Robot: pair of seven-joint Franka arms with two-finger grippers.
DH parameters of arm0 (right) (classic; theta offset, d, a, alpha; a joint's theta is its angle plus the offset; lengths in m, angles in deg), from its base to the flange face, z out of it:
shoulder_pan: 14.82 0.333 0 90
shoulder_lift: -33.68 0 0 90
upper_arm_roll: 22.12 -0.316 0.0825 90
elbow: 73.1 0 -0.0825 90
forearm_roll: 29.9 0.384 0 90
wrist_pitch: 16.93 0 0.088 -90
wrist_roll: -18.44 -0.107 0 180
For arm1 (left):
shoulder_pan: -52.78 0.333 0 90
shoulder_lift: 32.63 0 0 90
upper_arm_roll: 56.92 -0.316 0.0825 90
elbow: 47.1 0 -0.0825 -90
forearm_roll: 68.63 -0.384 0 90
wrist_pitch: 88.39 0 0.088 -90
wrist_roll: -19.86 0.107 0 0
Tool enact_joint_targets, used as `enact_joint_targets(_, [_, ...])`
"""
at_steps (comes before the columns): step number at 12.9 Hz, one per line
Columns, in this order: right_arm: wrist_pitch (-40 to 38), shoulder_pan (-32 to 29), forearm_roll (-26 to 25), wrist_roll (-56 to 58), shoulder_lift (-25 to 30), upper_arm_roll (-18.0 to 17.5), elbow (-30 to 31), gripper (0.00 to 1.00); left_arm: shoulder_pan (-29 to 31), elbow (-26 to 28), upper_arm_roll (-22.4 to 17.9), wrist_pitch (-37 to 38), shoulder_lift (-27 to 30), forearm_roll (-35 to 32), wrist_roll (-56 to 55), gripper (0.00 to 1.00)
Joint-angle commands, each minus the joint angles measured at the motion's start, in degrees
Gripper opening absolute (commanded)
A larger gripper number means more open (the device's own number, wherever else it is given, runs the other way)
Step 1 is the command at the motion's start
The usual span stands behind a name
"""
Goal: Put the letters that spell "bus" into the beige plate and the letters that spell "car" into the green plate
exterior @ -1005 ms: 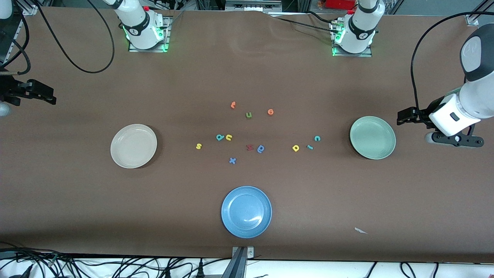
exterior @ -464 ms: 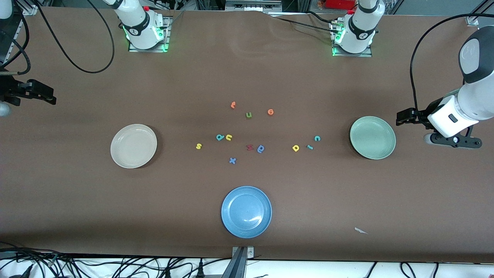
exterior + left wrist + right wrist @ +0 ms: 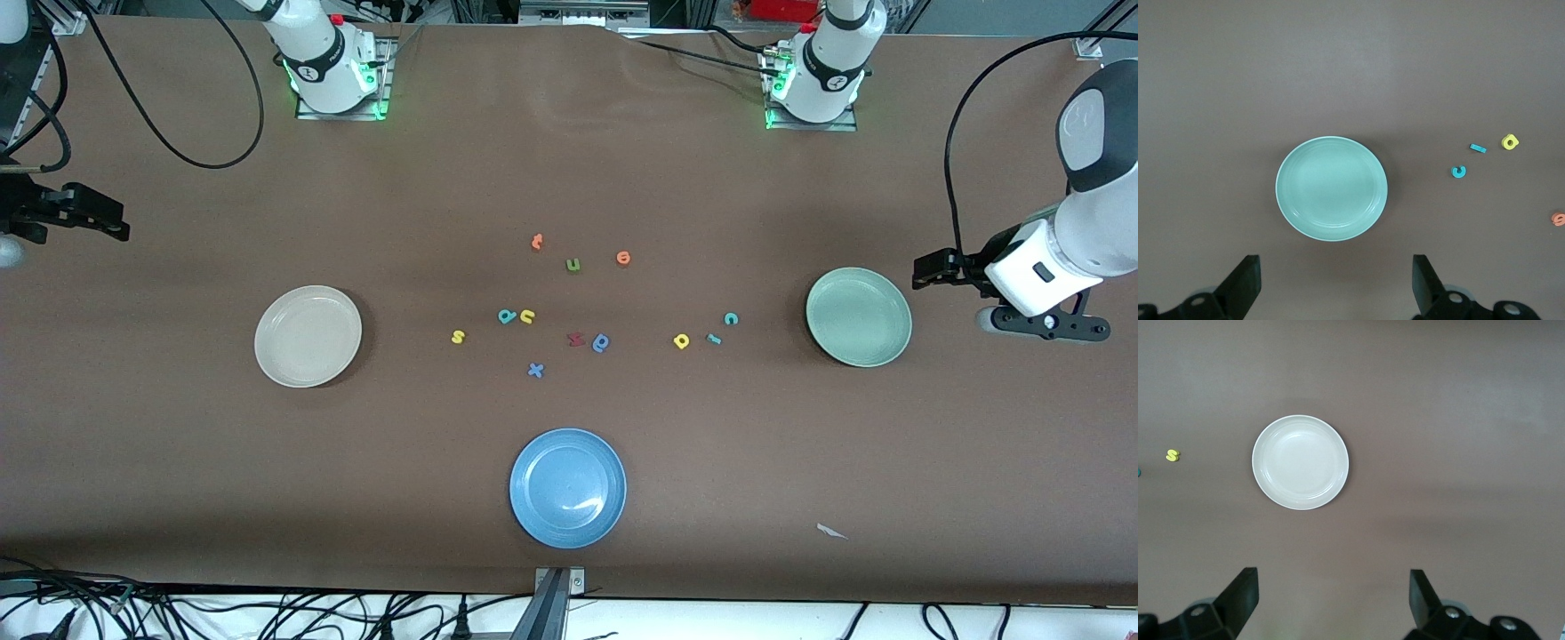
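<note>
The beige plate [image 3: 307,336] [image 3: 1300,462] lies toward the right arm's end and the green plate [image 3: 859,316] [image 3: 1331,188] toward the left arm's end; nothing lies in either. Between them on the table are a teal b [image 3: 507,316], yellow u [image 3: 527,316] and yellow s [image 3: 458,336] [image 3: 1173,455]. Closer to the green plate lie a teal c [image 3: 731,318] [image 3: 1459,171], yellow a [image 3: 681,340] [image 3: 1510,141] and teal r [image 3: 713,338] [image 3: 1478,148]. My left gripper [image 3: 925,268] [image 3: 1335,270] hangs open beside the green plate. My right gripper [image 3: 111,222] [image 3: 1331,583] is open at the table's end, holding nothing.
A blue plate [image 3: 567,487] sits near the front edge. Other letters lie mid-table: two orange ones [image 3: 536,241] [image 3: 623,258], an olive u [image 3: 573,264], a red one [image 3: 576,339], a blue round one [image 3: 601,342] and a blue x [image 3: 535,370]. A paper scrap [image 3: 831,531] lies near the front.
The left arm's hand has not moved. The right arm, plates and letters have not moved.
</note>
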Motion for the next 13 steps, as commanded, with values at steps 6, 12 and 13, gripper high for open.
enact_joint_targets(6, [-1.6,-0.4,3.5,-0.7,0.5,-0.3,0.0,1.0,-0.2,-0.3,-0.3,0.5,-0.2,1.1,1.5,1.0])
enact_joint_targets(12, [-1.7,-0.4,3.5,-0.6,0.5,-0.3,0.0,1.0,-0.3,-0.4,-0.3,0.5,-0.2,1.1,1.0,1.0])
enact_joint_targets(13, [-1.7,-0.4,3.5,-0.6,0.5,-0.3,-0.1,1.0,-0.3,-0.4,-0.1,0.5,-0.2,1.1,0.9,1.0])
